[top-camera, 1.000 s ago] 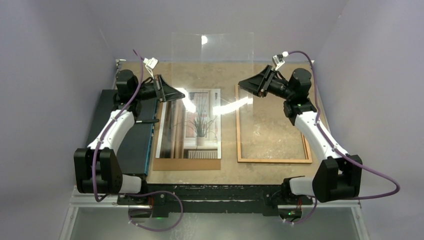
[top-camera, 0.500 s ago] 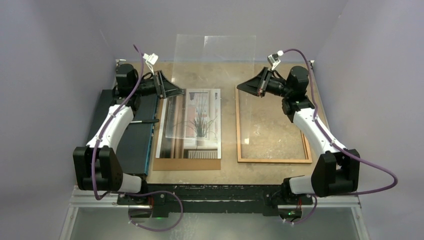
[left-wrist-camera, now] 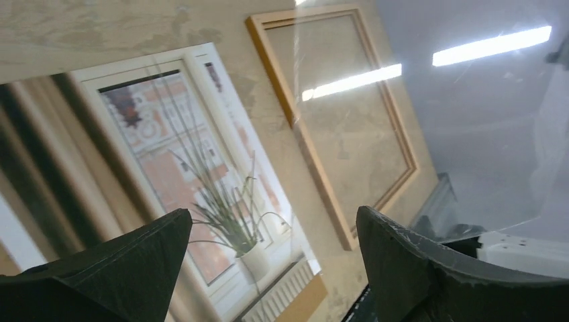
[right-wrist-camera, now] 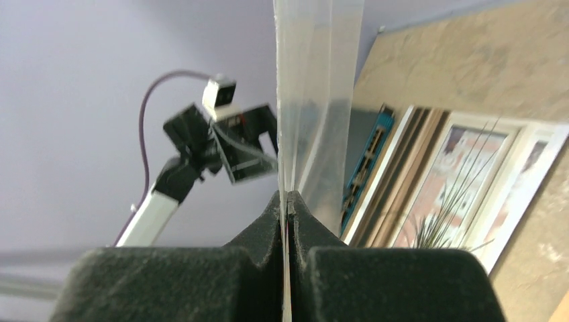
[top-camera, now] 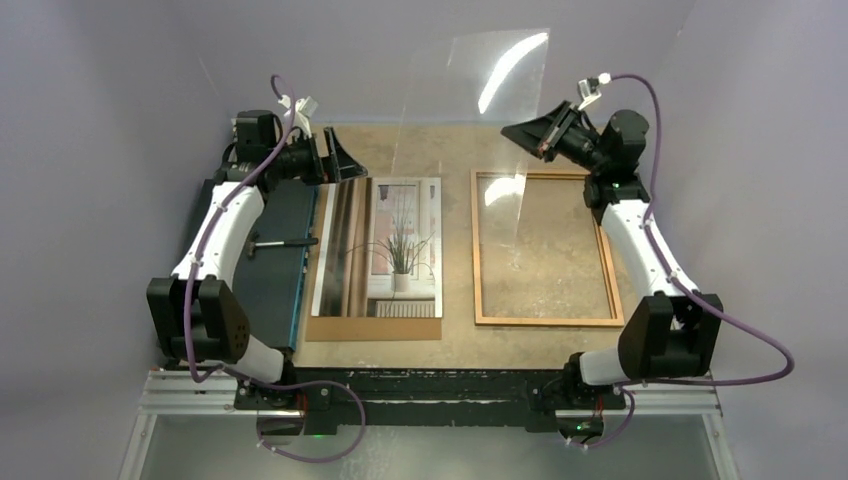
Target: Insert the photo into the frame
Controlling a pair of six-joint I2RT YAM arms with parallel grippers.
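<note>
The photo (top-camera: 395,250), a glossy print of a spiky potted plant at a bright window, lies flat and face up, left of centre. The frame (top-camera: 545,321), thin orange-brown wood, lies flat just right of it, not touching, long sides running near to far.

On the table (top-camera: 455,345) the photo (top-camera: 395,240) lies on a board (top-camera: 375,330), whose near edge shows before it. A box (top-camera: 270,270) lies just left of them. To their right, apart, lies the frame (top-camera: 545,321) — flat on the table. The pane (top-camera: 480,110) hangs tilted above the frame's far left corner, pinched in the right gripper (top-camera: 528,130). The left gripper (top-camera: 345,165) sits over the photo's far left corner.
</note>
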